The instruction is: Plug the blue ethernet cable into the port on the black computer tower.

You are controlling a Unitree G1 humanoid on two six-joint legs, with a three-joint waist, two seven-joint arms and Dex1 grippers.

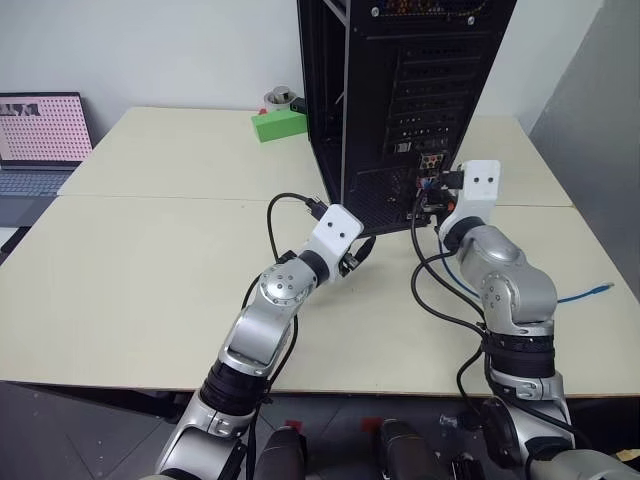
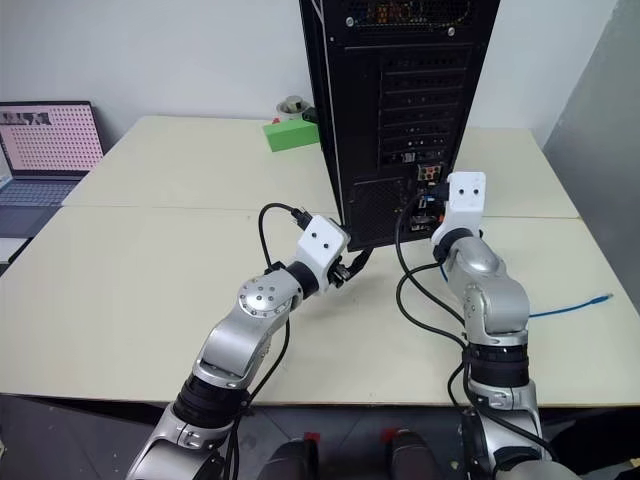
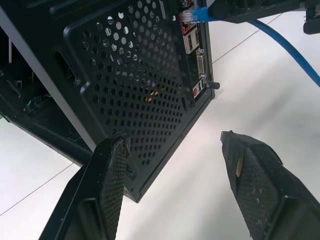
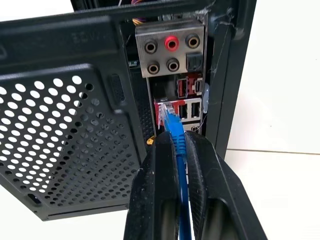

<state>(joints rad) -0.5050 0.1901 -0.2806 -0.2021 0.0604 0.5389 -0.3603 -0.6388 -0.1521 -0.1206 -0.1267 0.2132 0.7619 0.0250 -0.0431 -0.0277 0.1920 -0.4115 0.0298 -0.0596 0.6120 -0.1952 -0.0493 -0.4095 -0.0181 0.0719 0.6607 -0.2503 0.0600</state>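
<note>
The black computer tower (image 1: 400, 90) stands upright on the table with its rear panel facing me. My right gripper (image 4: 176, 137) is shut on the blue ethernet cable (image 4: 175, 127) just behind its clear plug (image 4: 167, 110). The plug's tip meets the red-framed port (image 4: 161, 104) in the connector cluster; I cannot tell how deep it sits. The rest of the cable trails across the table to its free end (image 1: 600, 289) on the right. My left gripper (image 3: 172, 145) is open and level beside the tower's lower perforated rear corner, holding nothing.
A green box (image 1: 277, 124) and a small metal cup (image 1: 279, 97) sit behind the tower on the left. A laptop (image 1: 40, 140) stands at the far left. Black robot cables (image 1: 430, 290) loop on the table between my arms.
</note>
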